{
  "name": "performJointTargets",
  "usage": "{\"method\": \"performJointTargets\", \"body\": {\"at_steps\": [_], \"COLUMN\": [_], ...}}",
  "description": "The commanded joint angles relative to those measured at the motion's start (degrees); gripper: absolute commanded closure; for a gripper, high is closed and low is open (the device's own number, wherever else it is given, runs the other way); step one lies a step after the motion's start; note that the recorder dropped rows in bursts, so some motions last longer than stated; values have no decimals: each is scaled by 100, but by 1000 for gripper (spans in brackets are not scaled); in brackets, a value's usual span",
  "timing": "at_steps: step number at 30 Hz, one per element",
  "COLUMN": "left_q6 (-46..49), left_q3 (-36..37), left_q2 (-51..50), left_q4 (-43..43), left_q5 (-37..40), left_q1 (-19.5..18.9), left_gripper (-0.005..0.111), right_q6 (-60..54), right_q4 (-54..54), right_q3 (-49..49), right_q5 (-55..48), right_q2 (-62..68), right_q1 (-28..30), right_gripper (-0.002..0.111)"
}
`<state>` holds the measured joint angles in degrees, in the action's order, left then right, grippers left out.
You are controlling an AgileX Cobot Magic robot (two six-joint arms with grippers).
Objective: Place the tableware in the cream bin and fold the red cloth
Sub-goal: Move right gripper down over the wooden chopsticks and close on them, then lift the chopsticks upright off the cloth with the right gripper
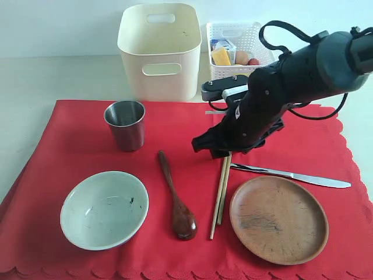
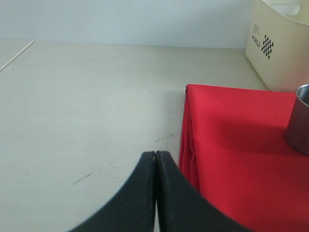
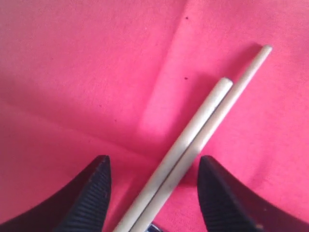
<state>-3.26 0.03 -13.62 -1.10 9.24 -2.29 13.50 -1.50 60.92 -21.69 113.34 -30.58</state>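
Note:
The red cloth lies spread on the table, with the tableware on it: a steel cup, pale green-white bowl, dark wooden spoon, wooden chopsticks, metal knife and round wooden plate. The cream bin stands behind the cloth. My right gripper is open, low over the chopsticks, one finger on each side and neither touching them. My left gripper is shut with nothing in it, over bare table beside the cloth's edge; the exterior view does not show it.
A white lattice basket holding food items stands to the right of the cream bin. Pale tabletop stretches to the left of the cloth. The steel cup and the bin's corner show in the left wrist view.

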Motion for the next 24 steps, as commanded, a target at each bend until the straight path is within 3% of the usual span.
{"method": "performJointTargets", "body": {"at_steps": [1, 3, 5, 8, 12, 24], "left_q6": [1, 1, 1, 1, 1, 1], "left_q3": [-3, -3, -3, -3, -3, -3], "left_q2": [-47, -47, -47, -47, -47, -47], "left_q4": [30, 30, 30, 30, 30, 30], "left_q5": [-38, -38, -38, -38, -38, -38], "left_q1": [7, 7, 7, 7, 7, 7], "left_gripper": [106, 106, 106, 106, 106, 106], "right_q6": [25, 12, 0, 0, 0, 0], "right_q4": [-64, -64, 29, 150, 459, 863], "right_q3": [1, 1, 1, 1, 1, 1], "right_q5": [99, 142, 186, 297, 403, 400], "right_q2": [161, 203, 200, 200, 200, 200], "right_q1": [-5, -5, -5, -5, -5, -5], "right_gripper": [56, 58, 67, 91, 108, 105]}}
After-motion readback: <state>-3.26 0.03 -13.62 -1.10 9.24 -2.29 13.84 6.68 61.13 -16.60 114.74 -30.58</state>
